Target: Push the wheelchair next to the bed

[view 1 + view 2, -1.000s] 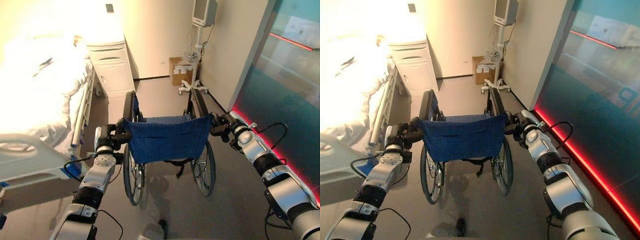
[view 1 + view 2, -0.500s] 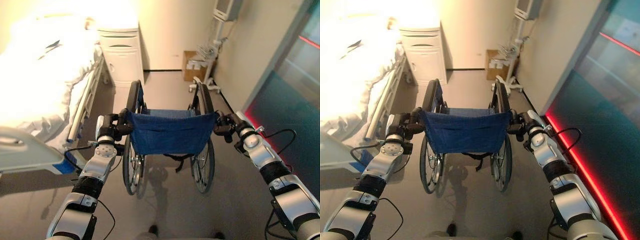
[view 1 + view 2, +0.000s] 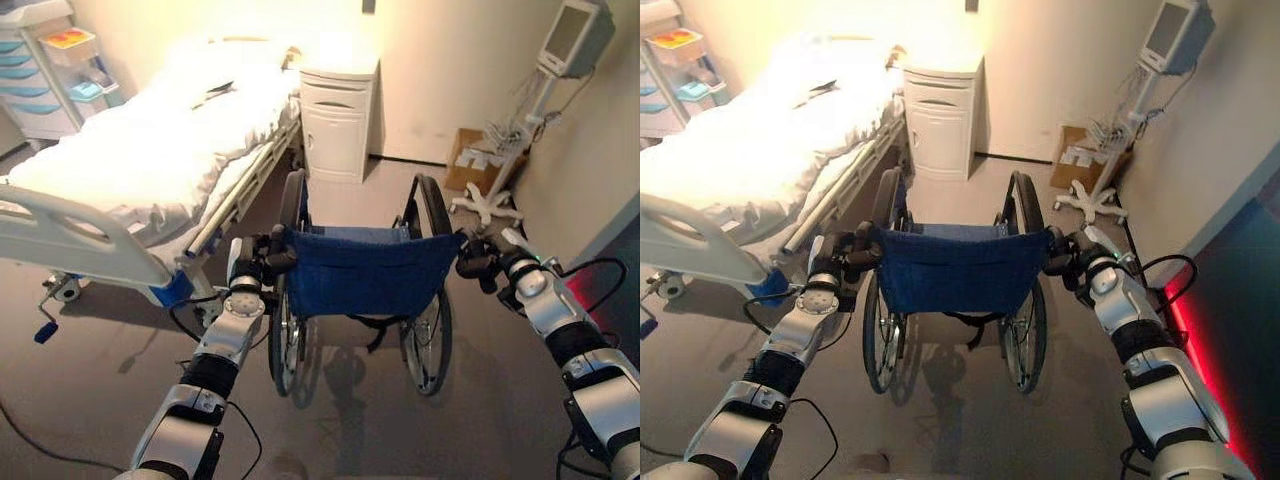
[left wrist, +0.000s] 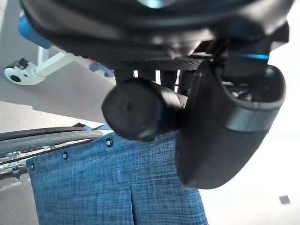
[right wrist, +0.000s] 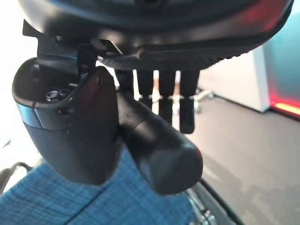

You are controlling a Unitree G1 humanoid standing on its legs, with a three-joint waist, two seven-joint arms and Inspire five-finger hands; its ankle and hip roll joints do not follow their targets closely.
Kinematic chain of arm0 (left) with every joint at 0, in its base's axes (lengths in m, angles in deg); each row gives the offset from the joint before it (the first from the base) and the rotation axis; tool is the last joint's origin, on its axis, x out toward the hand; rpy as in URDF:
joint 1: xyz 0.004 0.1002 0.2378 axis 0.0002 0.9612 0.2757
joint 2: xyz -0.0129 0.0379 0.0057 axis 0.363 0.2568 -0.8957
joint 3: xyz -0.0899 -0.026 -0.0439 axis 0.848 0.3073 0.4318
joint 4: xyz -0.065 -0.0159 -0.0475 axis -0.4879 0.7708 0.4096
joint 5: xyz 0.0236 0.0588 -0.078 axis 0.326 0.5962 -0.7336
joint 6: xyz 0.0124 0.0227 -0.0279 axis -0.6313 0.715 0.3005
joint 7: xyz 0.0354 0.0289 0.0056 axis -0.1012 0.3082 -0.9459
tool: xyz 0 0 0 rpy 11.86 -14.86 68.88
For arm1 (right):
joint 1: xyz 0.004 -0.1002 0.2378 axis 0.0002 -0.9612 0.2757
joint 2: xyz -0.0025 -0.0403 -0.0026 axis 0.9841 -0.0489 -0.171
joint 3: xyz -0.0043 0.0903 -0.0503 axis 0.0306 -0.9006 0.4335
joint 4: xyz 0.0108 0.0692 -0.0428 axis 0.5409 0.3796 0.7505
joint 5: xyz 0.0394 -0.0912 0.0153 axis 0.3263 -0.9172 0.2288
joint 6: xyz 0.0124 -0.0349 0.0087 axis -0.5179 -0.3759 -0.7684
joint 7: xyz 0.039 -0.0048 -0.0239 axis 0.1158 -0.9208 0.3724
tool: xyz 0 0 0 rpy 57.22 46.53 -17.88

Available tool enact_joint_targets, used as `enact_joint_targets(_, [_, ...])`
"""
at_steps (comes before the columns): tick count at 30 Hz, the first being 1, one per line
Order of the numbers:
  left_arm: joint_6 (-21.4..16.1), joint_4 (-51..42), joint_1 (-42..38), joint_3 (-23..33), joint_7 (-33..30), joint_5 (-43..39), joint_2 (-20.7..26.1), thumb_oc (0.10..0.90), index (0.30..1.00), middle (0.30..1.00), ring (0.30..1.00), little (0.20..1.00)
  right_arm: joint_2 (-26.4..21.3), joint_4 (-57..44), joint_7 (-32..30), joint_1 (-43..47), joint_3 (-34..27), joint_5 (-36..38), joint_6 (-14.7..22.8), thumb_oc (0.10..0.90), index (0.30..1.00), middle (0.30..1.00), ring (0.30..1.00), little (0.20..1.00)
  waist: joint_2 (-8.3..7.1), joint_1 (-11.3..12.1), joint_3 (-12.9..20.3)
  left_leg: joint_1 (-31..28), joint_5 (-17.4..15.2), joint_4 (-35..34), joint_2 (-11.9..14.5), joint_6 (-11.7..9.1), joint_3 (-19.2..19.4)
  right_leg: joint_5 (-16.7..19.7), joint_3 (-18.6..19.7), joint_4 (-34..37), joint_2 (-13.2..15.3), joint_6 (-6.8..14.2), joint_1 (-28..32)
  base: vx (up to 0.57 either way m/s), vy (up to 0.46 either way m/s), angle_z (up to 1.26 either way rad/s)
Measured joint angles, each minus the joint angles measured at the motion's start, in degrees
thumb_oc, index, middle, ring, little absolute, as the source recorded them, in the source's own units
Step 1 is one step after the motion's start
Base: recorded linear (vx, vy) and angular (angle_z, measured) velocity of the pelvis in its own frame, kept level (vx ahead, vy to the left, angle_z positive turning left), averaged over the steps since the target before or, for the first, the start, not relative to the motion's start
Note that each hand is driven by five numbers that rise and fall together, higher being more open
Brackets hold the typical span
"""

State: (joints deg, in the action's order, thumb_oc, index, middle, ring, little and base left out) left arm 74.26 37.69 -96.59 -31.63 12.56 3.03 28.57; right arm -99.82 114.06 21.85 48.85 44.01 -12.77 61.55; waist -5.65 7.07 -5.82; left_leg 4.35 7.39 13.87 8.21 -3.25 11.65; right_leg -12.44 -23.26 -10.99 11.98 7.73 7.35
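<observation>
Left hand [image 3: 262, 262], right hand [image 3: 484, 264] grip one wheelchair [image 3: 365, 272]; one bed [image 3: 150, 165].

- Warm, strong light falls from the upper left onto the hospital bed [image 3: 150, 150], and its white bedding is blown out, with folds nearly lost in glare
- The bedside cabinet [image 3: 338, 125] top and the wall behind it glow a washed-out yellow-white
- The floor [image 3: 100, 400] is dimmer and grey-brown; the wheelchair [image 3: 365, 275] casts a soft shadow on it beneath the seat, toward the camera
- A red glow line runs along the base of the dark panel [image 3: 1240, 290] on the right
- Straight edges bow slightly toward the frame borders
- In the wrist views, the left hand [image 4: 225, 117] and right hand [image 5: 70, 131] are dark, close and soft-focused against overexposed backgrounds
</observation>
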Motion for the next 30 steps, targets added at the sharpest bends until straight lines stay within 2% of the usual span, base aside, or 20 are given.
enact_joint_targets(2, [0.0, 0.6, 0.3, -1.1, 0.0, -1.1, 0.7, 0.400, 0.300, 0.300, 0.300, 0.300, 0.4, 0.5, 0.0, -0.3, 0.1, 0.0, 0.4, 0.400, 0.300, 0.300, 0.300, 0.300, -0.17, -0.7, -0.1, 0.2, 0.0, 2.0, 0.1, -0.1, 0.5, -0.1, -1.6, 1.4, -0.8, -0.2, 2.6, 0.37, -0.141, 0.39])
enact_joint_targets(3, [0.0, 0.7, 0.8, -1.5, 0.0, -1.1, 0.8, 0.400, 0.300, 0.300, 0.300, 0.300, 1.0, 1.1, -0.2, -0.3, 0.2, -0.3, 0.4, 0.400, 0.300, 0.300, 0.300, 0.300, -0.41, -0.9, -0.2, 1.7, -2.5, 4.3, -0.4, -1.8, 1.1, 0.0, -1.7, 3.0, -0.7, -0.4, 4.7, 0.29, -0.110, 0.45])
enact_joint_targets(5, [0.1, -0.4, 1.2, -1.9, 0.0, -1.1, 0.8, 0.400, 0.300, 0.300, 0.300, 0.300, 0.4, 1.1, -0.3, -0.4, 0.1, -0.3, 0.3, 0.400, 0.300, 0.300, 0.300, 0.300, -0.22, -0.7, -0.2, 2.7, -2.8, 3.9, -1.4, -2.0, 3.9, -0.1, -0.2, 5.4, -1.6, -1.2, 5.5, 0.33, -0.034, 0.06])
enact_joint_targets(7, [0.2, -2.4, 2.0, -2.1, -0.1, -1.6, 0.8, 0.400, 0.300, 0.300, 0.300, 0.300, 0.3, 1.5, -0.4, -0.4, 0.0, -0.3, 0.2, 0.400, 0.300, 0.300, 0.300, 0.300, 0.79, 1.4, -0.2, 3.2, -2.4, -1.8, -2.3, -2.1, 6.1, -0.5, 1.5, 6.1, -2.9, -1.5, 6.7, 0.49, 0.030, -0.33])
enact_joint_targets(10, [0.1, -3.0, 2.6, -2.3, -0.2, -2.2, 0.9, 0.400, 0.300, 0.300, 0.300, 0.300, 0.4, 2.0, -0.7, -0.8, 0.0, -0.3, 0.2, 0.400, 0.300, 0.300, 0.300, 0.300, 1.82, 3.2, 0.4, 4.2, -1.8, -9.0, -1.9, -3.1, 5.8, -0.8, 4.1, 8.1, -4.1, -1.7, 8.6, 0.39, 0.098, -0.44])
enact_joint_targets(11, [0.2, -3.4, 2.9, -2.2, -0.2, -2.2, 1.0, 0.400, 0.300, 0.300, 0.300, 0.300, 0.4, 2.1, -0.6, -0.7, 0.0, -0.3, 0.4, 0.400, 0.300, 0.300, 0.300, 0.300, 3.08, 3.5, 0.6, 5.1, -2.0, -10.5, -1.3, -3.3, 5.6, -1.0, 4.3, 8.7, -4.3, -1.3, 9.7, 0.39, 0.139, -0.51])
enact_joint_targets(12, [0.3, -3.6, 3.1, -1.7, -0.1, -2.4, 1.0, 0.400, 0.300, 0.300, 0.300, 0.300, 0.4, 2.1, -0.5, -0.6, 0.1, -0.3, 0.7, 0.400, 0.300, 0.300, 0.300, 0.300, 3.48, 3.5, 0.9, 4.9, -1.6, -10.0, -1.0, -2.6, 5.6, -1.6, 4.4, 8.9, -4.2, -0.2, 11.1, 0.53, 0.183, -0.56])
enact_joint_targets(14, [0.8, -3.6, 3.2, -1.4, 0.2, -3.6, 2.5, 0.400, 0.300, 0.300, 0.300, 0.300, 1.6, 2.8, -0.5, -0.1, 1.4, -0.3, 0.7, 0.400, 0.300, 0.300, 0.300, 0.300, 2.28, 3.6, 1.3, 4.2, -1.5, -8.1, -2.6, -2.4, 6.6, -2.2, 5.6, 8.9, -1.7, 0.7, 11.7, 0.38, 0.188, -0.55])
enact_joint_targets(16, [0.9, -3.0, 2.0, 0.1, 0.7, -3.7, 4.8, 0.400, 0.300, 0.300, 0.300, 0.300, 3.6, 3.0, -0.6, 2.2, 1.5, -0.3, 0.7, 0.400, 0.300, 0.300, 0.300, 0.300, 0.49, 3.5, 0.4, 2.5, -1.5, -9.2, -4.9, -2.2, 6.0, -0.3, 3.5, 6.4, -0.3, 3.6, 10.5, 0.43, 0.235, -0.60])
enact_joint_targets(17, [0.9, -2.5, 1.6, 0.6, 0.9, -3.7, 5.2, 0.400, 0.300, 0.300, 0.300, 0.300, 4.2, 3.1, -0.6, 2.7, 1.5, -0.3, 0.7, 0.400, 0.300, 0.300, 0.300, 0.300, 0.77, 3.6, 0.2, 1.8, -1.1, -10.4, -5.0, -1.5, 5.8, 0.0, 2.3, 5.3, -0.1, 4.3, 9.8, 0.40, 0.251, -0.45])
enact_joint_targets(18, [0.9, -0.9, 0.5, 0.8, 1.3, -3.7, 5.5, 0.400, 0.300, 0.300, 0.300, 0.300, 4.5, 2.8, -0.7, 2.8, 1.5, -0.3, 0.7, 0.400, 0.300, 0.300, 0.300, 0.300, 1.04, 3.3, 0.1, 0.6, -0.5, -11.9, -5.4, 1.1, 6.2, 0.6, 0.9, 3.5, 0.4, 5.3, 9.9, 0.38, 0.242, -0.06])
enact_joint_targets(19, [0.9, 0.8, -0.4, 0.6, 1.9, -3.7, 5.4, 0.400, 0.300, 0.300, 0.300, 0.300, 4.6, 3.0, -0.7, 2.7, 1.3, -0.3, 0.7, 0.400, 0.300, 0.300, 0.300, 0.300, 1.24, 2.6, 0.0, -0.5, -0.5, -12.6, -5.7, 2.1, 6.7, 0.9, 0.2, 0.5, 1.2, 5.9, 9.6, 0.43, 0.264, 0.16])
enact_joint_targets(22, [0.8, 1.2, -1.5, 0.0, 2.5, -3.6, 5.5, 0.400, 0.300, 0.300, 0.300, 0.300, 4.5, 3.7, -0.7, 2.7, 1.3, -0.3, 0.7, 0.400, 0.300, 0.300, 0.300, 0.300, 1.72, 1.8, 0.3, -3.0, -0.8, -15.8, -6.4, 2.6, 6.6, 3.0, 1.2, -11.6, 3.9, 8.6, 4.5, 0.25, 0.124, 0.07])
enact_joint_targets(23, [0.8, 1.2, -1.6, -0.5, 2.5, -3.6, 5.5, 0.400, 0.300, 0.300, 0.300, 0.300, 4.4, 4.0, -0.7, 2.7, 1.2, -0.3, 0.7, 0.400, 0.300, 0.300, 0.300, 0.300, 1.68, 1.6, 0.3, -3.1, -0.8, -15.8, -6.6, 2.6, 6.5, 3.5, 1.6, -14.5, 4.6, 8.5, 3.1, 0.27, 0.067, 0.07])
enact_joint_targets(24, [0.9, 1.4, -1.9, -1.1, 2.5, -3.7, 5.4, 0.400, 0.300, 0.300, 0.300, 0.300, 4.0, 4.3, -0.8, 2.7, 1.1, -0.3, 0.7, 0.400, 0.300, 0.300, 0.300, 0.300, 1.93, 1.6, 0.4, -3.9, -0.1, -16.4, -6.6, 6.3, 6.0, 4.7, 2.9, -19.4, 5.0, 8.5, 0.6, 0.33, 0.054, 0.08])
enact_joint_targets(25, [0.9, 1.1, -2.3, -1.7, 2.4, -3.7, 5.5, 0.400, 0.300, 0.300, 0.300, 0.300, 3.9, 4.3, -0.8, 2.7, 1.1, -0.3, 0.7, 0.400, 0.300, 0.300, 0.300, 0.300, 2.20, 1.6, 0.4, -4.2, 0.0, -16.2, -6.9, 6.4, 5.7, 7.4, 5.0, -24.1, 5.5, 8.7, -1.6, 0.39, -0.023, 0.16])
enact_joint_targets(26, [1.0, 1.0, -2.1, -1.9, 2.4, -3.7, 5.4, 0.400, 0.300, 0.300, 0.300, 0.300, 3.6, 4.4, -0.7, 2.6, 1.1, -0.3, 0.6, 0.400, 0.300, 0.300, 0.300, 0.300, 2.30, 0.9, 0.4, -5.2, -0.4, -17.1, -6.9, 7.8, 4.0, 8.0, 5.5, -28.0, 6.1, 9.0, -4.1, 0.37, -0.164, 0.11])
enact_joint_targets(28, [1.1, 0.9, -2.0, -1.8, 2.0, -3.5, 4.8, 0.400, 0.300, 0.300, 0.300, 0.300, 3.5, 4.0, -0.8, 2.0, 1.1, -0.3, 0.8, 0.400, 0.300, 0.300, 0.300, 0.300, 3.70, 0.7, -0.2, -6.8, -0.6, -17.6, -6.8, 8.2, 0.3, 5.2, 3.5, -27.4, 6.2, 6.1, -6.4, 0.38, -0.249, -0.05])
enact_joint_targets(29, [1.2, 0.8, -1.4, -1.5, 1.5, -3.0, 4.6, 0.400, 0.300, 0.300, 0.300, 0.300, 3.2, 2.6, -0.9, 1.5, 0.6, -0.3, 1.2, 0.400, 0.300, 0.300, 0.300, 0.300, 5.81, 0.5, -0.3, -6.8, -1.4, -17.1, -5.5, 7.6, -1.7, 4.6, 0.6, -20.4, 5.1, 4.7, -7.5, 0.30, -0.259, -0.06])
enact_joint_targets(30, [1.2, 0.8, -1.3, -1.2, 1.6, -2.9, 4.7, 0.400, 0.300, 0.300, 0.300, 0.300, 3.1, 1.7, -0.9, 1.3, 0.3, -0.3, 1.3, 0.400, 0.300, 0.300, 0.300, 0.300, 6.28, 0.2, -0.3, -6.6, -1.5, -16.7, -5.0, 7.7, -2.3, 4.9, 0.0, -16.7, 4.6, 4.7, -7.8, 0.46, -0.386, 0.18])
